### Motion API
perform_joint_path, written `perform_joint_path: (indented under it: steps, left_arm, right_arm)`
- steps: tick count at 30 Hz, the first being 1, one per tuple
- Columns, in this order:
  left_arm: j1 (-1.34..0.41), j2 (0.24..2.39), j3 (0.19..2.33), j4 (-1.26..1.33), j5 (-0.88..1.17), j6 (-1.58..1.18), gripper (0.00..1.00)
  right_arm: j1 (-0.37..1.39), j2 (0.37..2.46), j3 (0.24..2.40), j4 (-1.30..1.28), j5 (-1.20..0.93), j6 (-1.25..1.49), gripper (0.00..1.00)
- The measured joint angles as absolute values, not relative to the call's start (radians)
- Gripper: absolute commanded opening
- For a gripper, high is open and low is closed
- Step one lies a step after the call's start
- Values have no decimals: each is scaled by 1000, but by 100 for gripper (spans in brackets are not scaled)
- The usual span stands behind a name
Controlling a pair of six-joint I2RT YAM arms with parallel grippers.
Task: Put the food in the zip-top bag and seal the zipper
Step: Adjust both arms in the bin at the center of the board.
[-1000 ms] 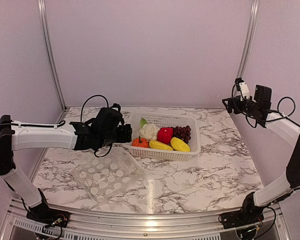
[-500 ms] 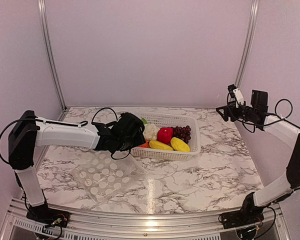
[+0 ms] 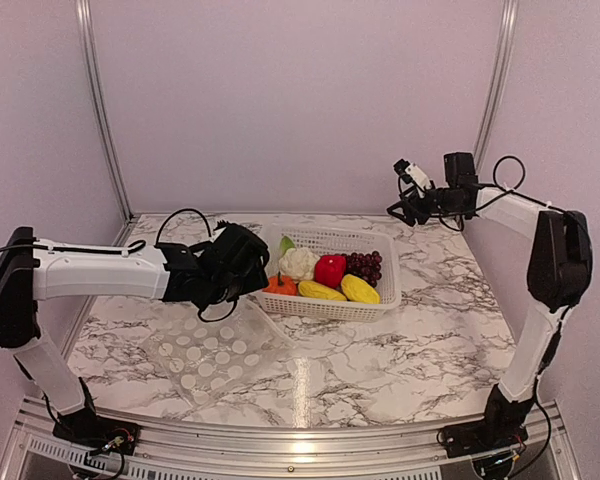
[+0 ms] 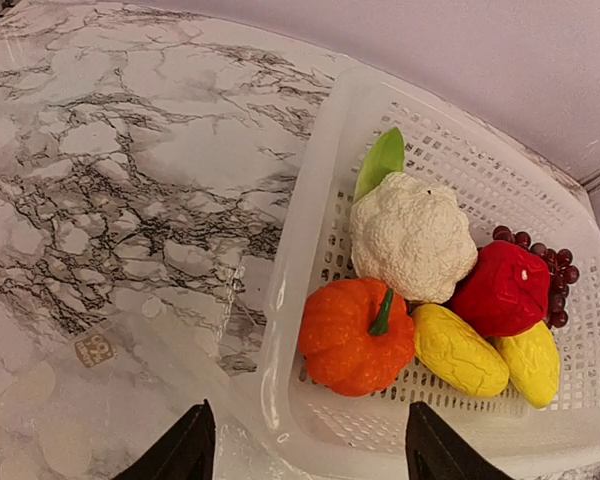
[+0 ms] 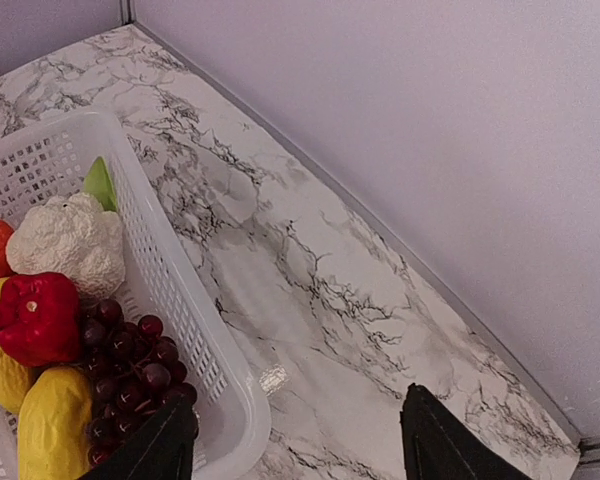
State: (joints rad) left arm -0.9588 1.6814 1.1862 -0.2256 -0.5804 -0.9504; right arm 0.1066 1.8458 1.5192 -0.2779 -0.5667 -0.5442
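Observation:
The food lies in a white perforated basket (image 3: 385,290): cauliflower (image 4: 412,237), red pepper piece (image 4: 500,288), orange pumpkin (image 4: 358,335), two yellow pieces (image 4: 458,350) and grapes (image 4: 558,285). My left gripper (image 4: 308,455) is open and empty. It hovers at the basket's left corner with the rim between its fingertips, close to the pumpkin (image 3: 279,285). The dotted zip-top bag (image 3: 215,350) lies flat on the table in front of the left arm. I cannot make out its zipper. My right gripper (image 5: 295,450) is open and empty, held high beyond the basket's grape (image 5: 130,360) end.
The marble table (image 3: 430,340) is walled at the back and both sides. The basket rim (image 5: 170,270) stands at the middle back. The bag's corner (image 4: 70,400) reaches nearly to the basket's left wall.
The left gripper advanced to the basket's left corner, then drew back slightly. The right arm swung in from the right wall toward the back of the table, above the basket's right end.

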Motion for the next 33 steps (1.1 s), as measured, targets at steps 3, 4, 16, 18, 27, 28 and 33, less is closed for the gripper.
perform_joint_path:
  steps: [3, 4, 16, 18, 27, 28, 33]
  left_arm:
    - [-960, 1663, 1131, -232, -565, -966, 70]
    - [-960, 1663, 1113, -232, -553, -971, 70]
    - [-961, 1735, 1130, -186, -477, -987, 72]
    - [-958, 1776, 1171, -182, -463, -980, 72]
    - [-933, 1896, 1293, -186, -445, -937, 72]
    - [-928, 1913, 1312, -189, -445, -929, 72]
    - [-892, 2043, 1455, -186, -434, -871, 72]
  right_arm:
    - [134, 1959, 1629, -344, -572, -584, 72]
    - [138, 1991, 1662, -369, -573, -597, 72]
    - [234, 2244, 1903, -583, -590, -649, 49]
    - [233, 2244, 1911, -614, -590, -664, 43]
    - [211, 2112, 1754, -682, -505, -714, 38]
    - [208, 2071, 1703, -688, -488, -716, 38]
    - [199, 1873, 1463, -699, -409, -710, 39]
